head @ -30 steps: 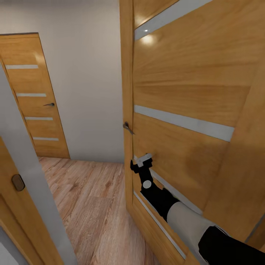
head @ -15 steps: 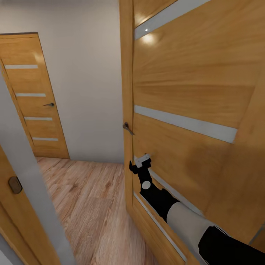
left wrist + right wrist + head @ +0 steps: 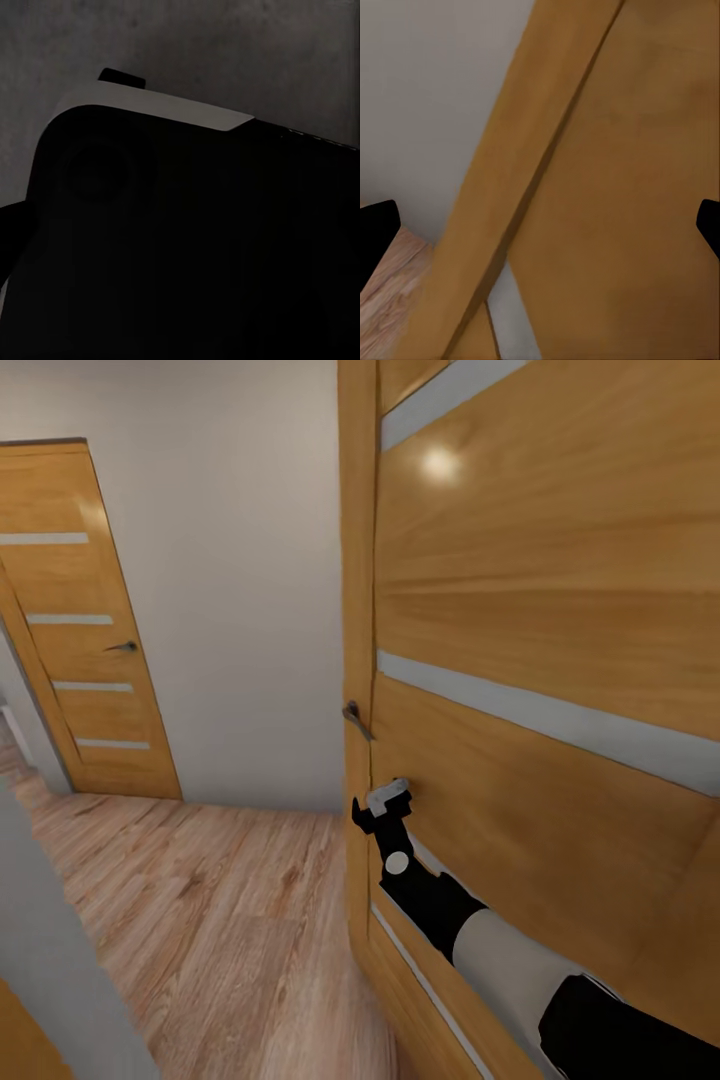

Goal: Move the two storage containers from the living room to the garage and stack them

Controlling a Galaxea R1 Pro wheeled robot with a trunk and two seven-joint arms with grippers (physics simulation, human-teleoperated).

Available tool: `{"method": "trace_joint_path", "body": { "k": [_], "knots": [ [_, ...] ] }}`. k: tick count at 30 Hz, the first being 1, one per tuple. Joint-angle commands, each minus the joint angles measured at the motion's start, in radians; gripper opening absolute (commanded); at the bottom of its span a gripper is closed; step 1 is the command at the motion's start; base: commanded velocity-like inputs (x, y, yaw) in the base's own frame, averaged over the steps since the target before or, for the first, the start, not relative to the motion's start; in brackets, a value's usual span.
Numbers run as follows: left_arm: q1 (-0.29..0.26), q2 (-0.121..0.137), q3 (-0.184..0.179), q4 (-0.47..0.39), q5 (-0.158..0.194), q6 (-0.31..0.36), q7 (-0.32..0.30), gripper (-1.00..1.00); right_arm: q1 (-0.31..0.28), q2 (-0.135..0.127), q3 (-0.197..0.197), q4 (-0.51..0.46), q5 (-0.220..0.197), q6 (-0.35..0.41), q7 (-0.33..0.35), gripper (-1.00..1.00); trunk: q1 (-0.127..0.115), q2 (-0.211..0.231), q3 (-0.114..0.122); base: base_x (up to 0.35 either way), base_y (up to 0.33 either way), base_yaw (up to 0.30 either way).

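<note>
— Honey-brown wood is filling the frame. What is the right gripper (image 3: 388,800) doing?

— It is pressing its fingers, standing apart and holding nothing, against the wooden door (image 3: 540,620), just below the door handle (image 3: 353,718). The left gripper I cannot tell; its camera is looking at something dark.

— What could be going wrong?

— The fingers may be slipping off the door's edge, or the door may be swinging back on the arm.

— The arm's pose?

— It is reaching forward and up, nearly straight.

— The storage containers?

— They are not appearing here; a plank floor (image 3: 220,920) and a second door (image 3: 80,630) are showing.
</note>
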Motion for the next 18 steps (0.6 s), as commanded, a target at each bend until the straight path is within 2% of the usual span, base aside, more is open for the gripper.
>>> {"method": "trace_joint_path", "body": {
  "k": [1, 5, 13, 18],
  "knots": [
    [0.0, 0.0, 0.001, -0.001, 0.004, -0.002, 0.001, 1.0, -0.002, 0.0, 0.002, 0.003, -0.004, -0.002, -0.01, 1.0, 0.0, 0.0, -0.001, 0.214, 0.0, 0.0],
    [0.0, -0.001, 0.001, -0.001, 0.004, -0.002, 0.001, 1.0, -0.002, 0.0, 0.001, 0.008, -0.005, -0.005, -0.01, 1.0, 0.0, 0.0, -0.001, 0.136, 0.0, 0.0],
    [0.0, -0.002, 0.001, -0.001, 0.003, -0.003, 0.001, 1.0, -0.002, 0.0, -0.016, 0.019, -0.006, -0.002, -0.014, 1.0, 0.0, 0.0, -0.001, 0.02, 0.0, 0.0],
    [0.0, -0.002, 0.001, -0.001, 0.003, -0.004, 0.001, 1.0, -0.002, 0.0, -0.096, 0.02, -0.004, 0.0, -0.015, 1.0, 0.0, 0.0, -0.001, 0.0, 0.0, 0.0]
  ]
}}
